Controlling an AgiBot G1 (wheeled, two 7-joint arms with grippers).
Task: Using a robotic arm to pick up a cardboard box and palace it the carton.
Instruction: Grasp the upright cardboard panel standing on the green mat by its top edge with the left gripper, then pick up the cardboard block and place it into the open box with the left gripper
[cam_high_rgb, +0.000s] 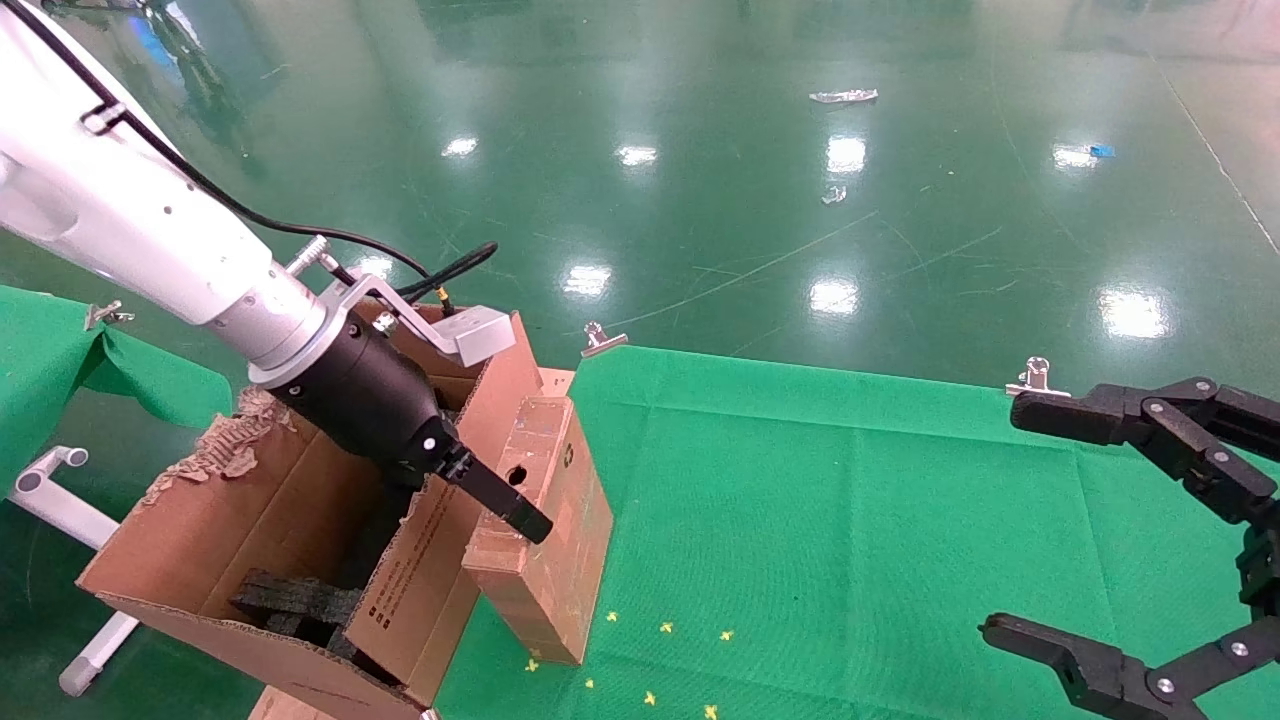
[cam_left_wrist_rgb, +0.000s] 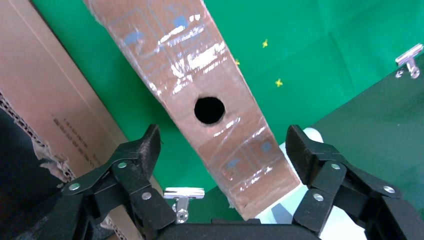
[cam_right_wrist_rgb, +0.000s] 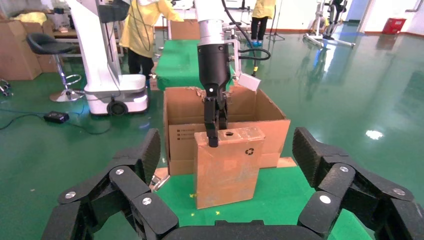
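The cardboard box (cam_high_rgb: 545, 520) stands on edge on the green desk (cam_high_rgb: 880, 520), just clear of the carton (cam_high_rgb: 300, 520)'s printed flap. The left claw (cam_high_rgb: 500, 500) sits over the box's taped upper face near the round hole, its fingers spread apart, not gripping it. The right claw (cam_high_rgb: 1130, 560) hangs spread wide, well apart from the carton.

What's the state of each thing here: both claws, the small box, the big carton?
Cardboard box: standing on end on the table, outside the carton.
Carton: open, flaps up, black foam inside.
Left claw: open, straddling the cardboard box's top.
Right claw: open, idle over the table.
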